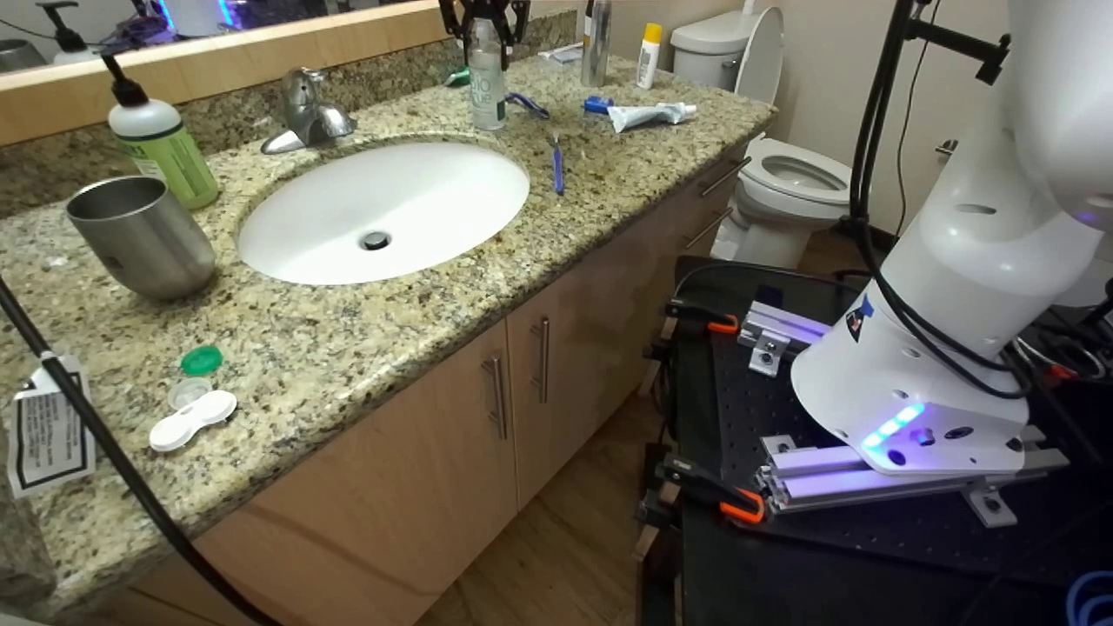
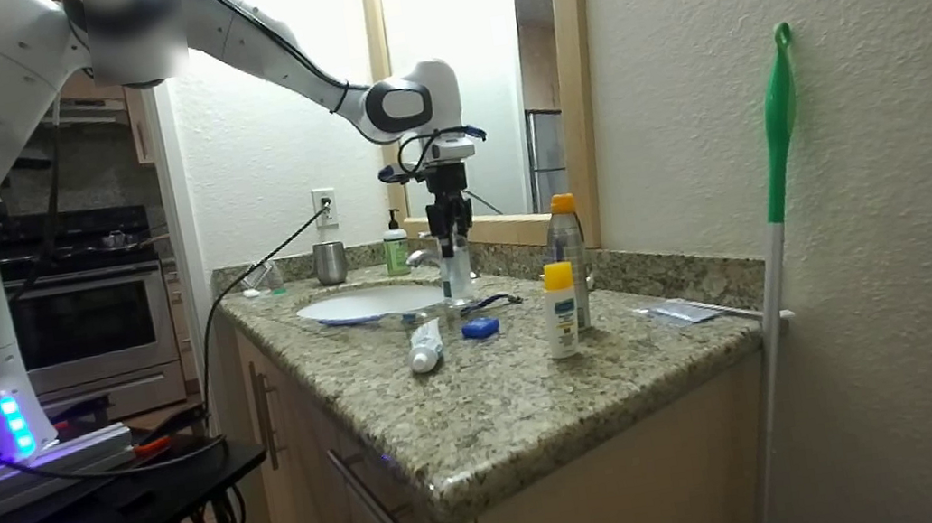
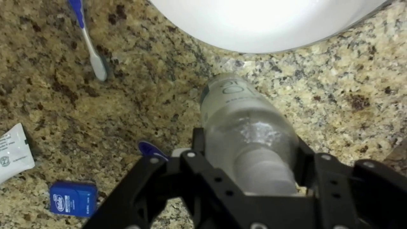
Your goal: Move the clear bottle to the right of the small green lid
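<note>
My gripper (image 3: 252, 155) looks clamped on the clear bottle (image 1: 488, 94), just beside the sink (image 1: 409, 191); carried too low toward the small green lid (image 1: 202, 360) (well beyond the sink), it could clip the faucet (image 1: 315, 115); a loose pinch could let it slip.

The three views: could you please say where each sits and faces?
An exterior view: high by the steel cup, facing sink and toilet; robot base, gripper show.
An exterior view: toilet end, facing sink and outlet; most of the arm shows.
Wrist view: above the clear bottle, facing down; gripper shows.
Both exterior views share the sink.
</note>
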`<state>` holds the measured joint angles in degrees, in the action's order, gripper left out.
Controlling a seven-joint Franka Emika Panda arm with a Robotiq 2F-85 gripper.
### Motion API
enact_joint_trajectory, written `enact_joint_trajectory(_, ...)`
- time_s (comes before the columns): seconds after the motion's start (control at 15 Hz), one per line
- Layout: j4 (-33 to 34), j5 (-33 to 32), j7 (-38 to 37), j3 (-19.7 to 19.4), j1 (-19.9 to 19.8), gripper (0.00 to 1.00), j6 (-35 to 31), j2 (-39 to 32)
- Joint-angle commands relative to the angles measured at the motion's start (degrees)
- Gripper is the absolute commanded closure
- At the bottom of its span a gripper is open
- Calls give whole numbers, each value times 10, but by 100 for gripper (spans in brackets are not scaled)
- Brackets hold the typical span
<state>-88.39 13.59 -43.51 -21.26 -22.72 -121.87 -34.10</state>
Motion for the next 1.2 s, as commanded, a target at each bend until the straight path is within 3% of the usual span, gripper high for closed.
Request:
enact_joint_trajectory(0.0, 16, 15, -4, 10, -14, 63, 20, -1)
enact_joint_trajectory(0.33, -47, -43, 16, 5, 33, 63, 47, 68)
enact_joint_trajectory(0.73, -233, -174, 47, 25, 133, 63, 34, 200)
enact_joint_trajectory(0.8, -149, -148, 23, 22, 112, 63, 51, 129)
enact_joint_trajectory(0.87, -167, -152, 17, 27, 121, 38, 50, 143)
enact_joint_trajectory(1.07, -161, -152, 14, 26, 117, 38, 50, 135)
enact_joint_trajectory(1.13, -160, -152, 15, 25, 113, 63, 50, 133)
